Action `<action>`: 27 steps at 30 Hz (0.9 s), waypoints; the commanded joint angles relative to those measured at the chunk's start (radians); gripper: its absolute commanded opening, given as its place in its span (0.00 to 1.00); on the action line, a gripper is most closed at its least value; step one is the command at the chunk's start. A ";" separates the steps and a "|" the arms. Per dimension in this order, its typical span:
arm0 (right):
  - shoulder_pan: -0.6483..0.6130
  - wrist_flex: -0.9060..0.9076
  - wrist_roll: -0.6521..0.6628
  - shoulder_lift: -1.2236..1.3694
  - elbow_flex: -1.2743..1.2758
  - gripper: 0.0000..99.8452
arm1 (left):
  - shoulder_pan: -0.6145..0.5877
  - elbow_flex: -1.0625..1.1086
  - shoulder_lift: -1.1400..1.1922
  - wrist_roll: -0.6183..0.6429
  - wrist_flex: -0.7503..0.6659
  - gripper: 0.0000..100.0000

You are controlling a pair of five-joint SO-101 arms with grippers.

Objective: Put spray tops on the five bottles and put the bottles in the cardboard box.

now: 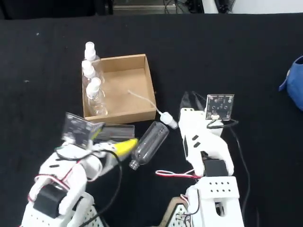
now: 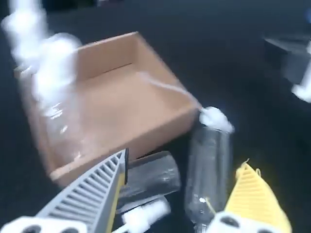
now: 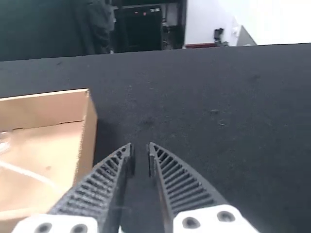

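Note:
The cardboard box (image 1: 142,64) (image 2: 160,131) (image 3: 90,126) holds three capped bottles (image 1: 94,94) standing along its left wall; they show as a blur (image 2: 53,73) in the left wrist view. An uncapped clear bottle (image 1: 150,141) (image 2: 206,160) lies on the table in front of the box. A loose spray top (image 1: 168,118) (image 2: 216,119) rests by the box's near corner, its tube reaching into the box. Another bottle (image 1: 113,131) (image 2: 150,175) lies against the box's front wall. My left gripper (image 1: 116,138) (image 2: 183,160) is open over the two lying bottles. My right gripper (image 1: 189,101) (image 3: 139,145) is shut and holds nothing, right of the box.
A blue object (image 1: 294,87) sits at the table's right edge. Black tabletop (image 1: 227,56) stretches behind and to the right of the box.

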 commanded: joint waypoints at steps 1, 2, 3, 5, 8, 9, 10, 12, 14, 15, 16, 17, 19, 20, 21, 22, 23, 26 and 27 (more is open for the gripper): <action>0.071 -0.029 0.002 -0.025 -0.048 0.03 | 0.153 0.084 0.021 -0.064 -0.130 0.21; 0.083 -0.029 0.002 -0.025 -0.053 0.03 | 0.171 0.099 0.037 -0.064 -0.146 0.21; 0.091 -0.029 0.002 -0.025 -0.054 0.03 | 0.183 0.105 0.058 -0.063 -0.153 0.21; 0.095 -0.032 0.002 -0.025 -0.056 0.03 | 0.205 0.107 0.120 -0.058 -0.160 0.21; 0.087 -0.034 0.002 -0.024 -0.056 0.03 | 0.245 0.082 0.233 -0.057 -0.221 0.21; 0.087 -0.034 0.002 -0.024 -0.056 0.03 | 0.254 0.071 0.279 -0.057 -0.259 0.21; 0.087 -0.034 0.002 -0.024 -0.056 0.03 | 0.265 0.058 0.327 -0.057 -0.298 0.21; 0.091 -0.034 0.002 -0.025 -0.056 0.03 | 0.294 0.027 0.439 -0.057 -0.367 0.21; 0.094 -0.034 0.002 -0.025 -0.056 0.03 | 0.325 -0.013 0.565 -0.058 -0.416 0.21; 0.094 -0.034 0.002 -0.025 -0.056 0.03 | 0.332 -0.036 0.629 -0.060 -0.439 0.21; 0.094 -0.034 0.002 -0.025 -0.056 0.03 | 0.334 -0.064 0.692 -0.061 -0.457 0.21; 0.094 -0.034 0.002 -0.025 -0.056 0.03 | 0.332 -0.096 0.758 -0.061 -0.471 0.21; 0.094 -0.034 0.002 -0.025 -0.056 0.03 | 0.331 -0.162 0.881 -0.063 -0.493 0.21; 0.094 -0.034 0.002 -0.025 -0.056 0.03 | 0.328 -0.193 0.937 -0.063 -0.502 0.21; 0.094 -0.034 0.002 -0.025 -0.056 0.03 | 0.323 -0.219 0.991 -0.063 -0.509 0.21; 0.094 -0.034 0.002 -0.025 -0.056 0.03 | 0.320 -0.242 1.043 -0.063 -0.519 0.21; 0.094 -0.034 0.002 -0.025 -0.056 0.03 | 0.315 -0.259 1.092 -0.063 -0.531 0.21; 0.094 -0.034 0.002 -0.025 -0.056 0.03 | 0.291 -0.285 1.212 -0.063 -0.568 0.21; 0.094 -0.034 0.002 -0.025 -0.056 0.03 | 0.285 -0.289 1.243 -0.063 -0.575 0.21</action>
